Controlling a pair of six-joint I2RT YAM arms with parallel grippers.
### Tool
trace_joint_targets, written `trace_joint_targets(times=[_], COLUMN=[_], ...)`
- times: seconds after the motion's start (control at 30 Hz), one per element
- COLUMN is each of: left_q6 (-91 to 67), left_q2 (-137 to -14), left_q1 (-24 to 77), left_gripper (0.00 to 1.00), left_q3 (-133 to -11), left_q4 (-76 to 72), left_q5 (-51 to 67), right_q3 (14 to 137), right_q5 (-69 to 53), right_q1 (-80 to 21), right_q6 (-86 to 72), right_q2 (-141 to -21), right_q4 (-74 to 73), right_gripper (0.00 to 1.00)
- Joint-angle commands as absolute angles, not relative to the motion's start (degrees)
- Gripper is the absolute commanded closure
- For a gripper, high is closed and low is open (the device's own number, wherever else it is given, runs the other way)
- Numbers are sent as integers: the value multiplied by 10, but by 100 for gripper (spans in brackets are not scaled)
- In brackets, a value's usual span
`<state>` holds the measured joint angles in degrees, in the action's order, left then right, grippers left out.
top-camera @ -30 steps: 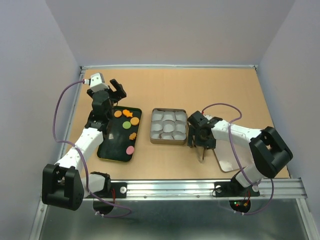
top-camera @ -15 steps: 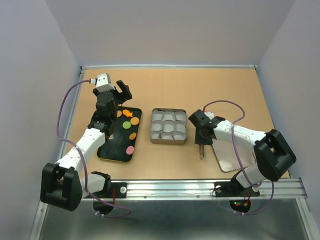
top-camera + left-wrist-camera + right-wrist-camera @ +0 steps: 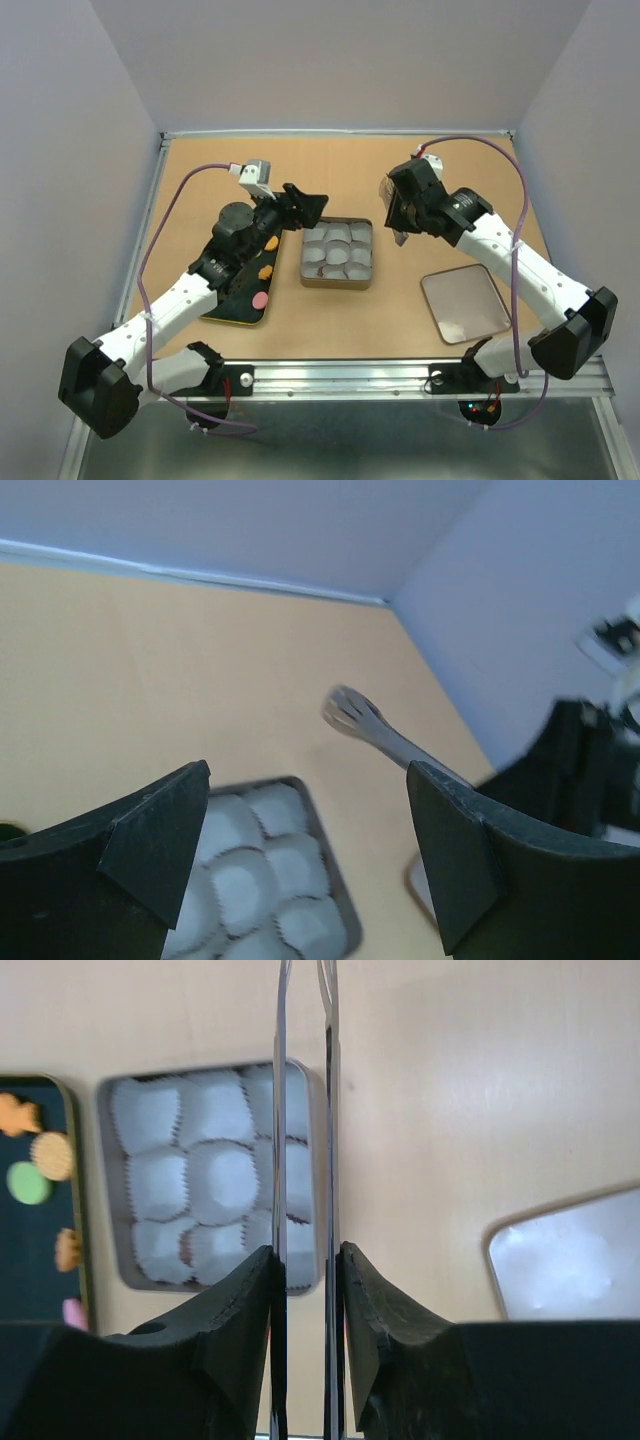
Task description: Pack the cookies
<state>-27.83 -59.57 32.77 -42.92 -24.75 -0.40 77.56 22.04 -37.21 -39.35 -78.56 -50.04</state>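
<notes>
Cookies (image 3: 264, 271), from above, lie on the dark tray (image 3: 238, 308) behind the left gripper (image 3: 303, 204), jaws wide. Left wrist: tongs (image 3: 352, 713) and tin of paper cups ahead between them. Right wrist: right gripper (image 3: 305, 1260) pinches the tongs, cookies off left (light, probably brittle; nip edges gently).

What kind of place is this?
Probably a robot test booth, not a kitchen: a left arm and right arm bolted to a metal rail, plain walls boxing in a table, and a tin of paper cups set out.
</notes>
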Motion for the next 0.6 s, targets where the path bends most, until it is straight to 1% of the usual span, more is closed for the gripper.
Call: trace_joint_targets(times=[0.0, 0.07, 0.17, 0.23, 0.27, 0.33, 0.47, 0.57], left_q6=[-343, -373, -421, -461, -482, -557, -647, -670], left_q2=[-587, -578, -571, -578, -587, -598, -621, -637], left_q1=[361, 363, 362, 362, 363, 361, 361, 361], left_gripper=[10, 9, 5, 3, 1, 1, 1, 1], left_q3=[-448, -429, -404, -400, -399, -397, -369, -381], left_q4=[-300, -352, -414, -438, -454, -473, -621, -654], left_q5=[61, 99, 118, 126, 132, 133, 162, 183], right_q3=[847, 862, 862, 850, 829, 805, 721, 696], right_q5=[221, 226, 236, 218, 206, 166, 102, 57], right_q1=[-374, -374, -374, -374, -374, -375, -374, -374], right_q6=[-386, -388, -389, -389, -390, -396, -431, -452], right_q2=[-791, -781, -752, -728, -702, -671, -589, -572], right_q4=[-518, -515, -503, -465, -425, -382, -226, -165], right_gripper=[64, 66, 68, 69, 71, 72, 72, 72])
